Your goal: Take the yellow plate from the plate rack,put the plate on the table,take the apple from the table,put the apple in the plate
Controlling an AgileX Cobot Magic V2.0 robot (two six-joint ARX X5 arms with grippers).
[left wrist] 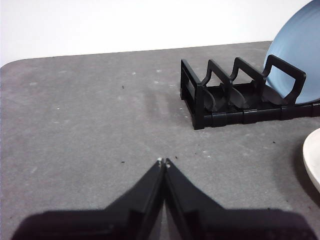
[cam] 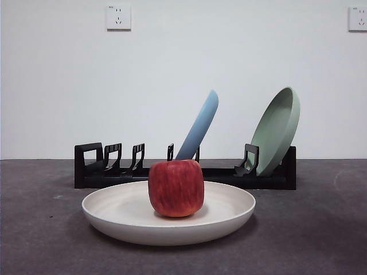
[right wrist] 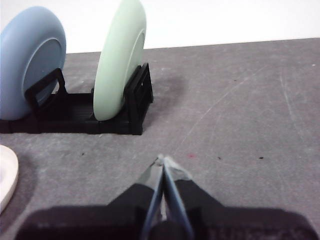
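The red apple [cam: 176, 188] sits in the middle of the cream yellow plate [cam: 114, 209], which lies flat on the dark grey table [cam: 40, 229] in front of the black plate rack [cam: 92, 166]. The plate's rim also shows in the left wrist view [left wrist: 312, 157] and in the right wrist view [right wrist: 6, 175]. My left gripper [left wrist: 164, 161] is shut and empty above bare table, apart from the rack's handle end [left wrist: 200, 97]. My right gripper [right wrist: 161, 160] is shut and empty above bare table, in front of the rack's other end [right wrist: 137, 100]. Neither gripper shows in the front view.
A light blue plate [cam: 200, 126] leans in the rack's middle slots and a pale green plate [cam: 278, 129] leans at its right end. A white wall with two sockets [cam: 118, 17] stands behind the table.
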